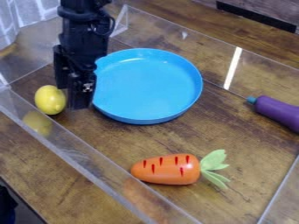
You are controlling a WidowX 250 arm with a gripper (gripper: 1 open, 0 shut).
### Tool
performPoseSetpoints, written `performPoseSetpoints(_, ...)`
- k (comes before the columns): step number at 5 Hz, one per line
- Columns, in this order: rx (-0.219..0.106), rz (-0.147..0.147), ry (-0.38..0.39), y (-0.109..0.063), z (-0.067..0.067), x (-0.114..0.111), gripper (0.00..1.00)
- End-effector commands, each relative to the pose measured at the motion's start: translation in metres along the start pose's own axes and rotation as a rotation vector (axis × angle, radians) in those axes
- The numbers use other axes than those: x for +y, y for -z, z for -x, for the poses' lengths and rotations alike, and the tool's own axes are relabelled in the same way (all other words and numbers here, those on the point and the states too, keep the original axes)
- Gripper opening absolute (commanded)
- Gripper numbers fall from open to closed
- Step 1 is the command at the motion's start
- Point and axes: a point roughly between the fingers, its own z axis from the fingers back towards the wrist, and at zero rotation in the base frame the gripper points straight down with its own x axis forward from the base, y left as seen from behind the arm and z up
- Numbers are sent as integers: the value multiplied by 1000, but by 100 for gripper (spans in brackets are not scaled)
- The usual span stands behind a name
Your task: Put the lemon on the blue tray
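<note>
The lemon [48,99] is a small yellow oval lying on the wooden table at the left. The blue tray [163,92] is a large round shallow dish just right of it, with nothing in it. My black gripper [70,87] hangs pointing down between the two, right beside the lemon's right side and over the tray's left rim. Its jaws stand open and hold nothing. One dark finger [83,90] hides part of the tray's left edge.
An orange toy carrot [173,169] with green leaves lies at the front. A purple eggplant [278,111] sits at the right edge. A clear plastic wall [82,157] runs along the front left of the table.
</note>
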Motion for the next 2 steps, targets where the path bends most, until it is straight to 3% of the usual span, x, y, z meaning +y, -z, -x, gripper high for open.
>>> performPoseSetpoints(1,-36,-34,-6,-8,5,10,100)
performPoseSetpoints(2,-40,-43,-4,-6,7,13,100)
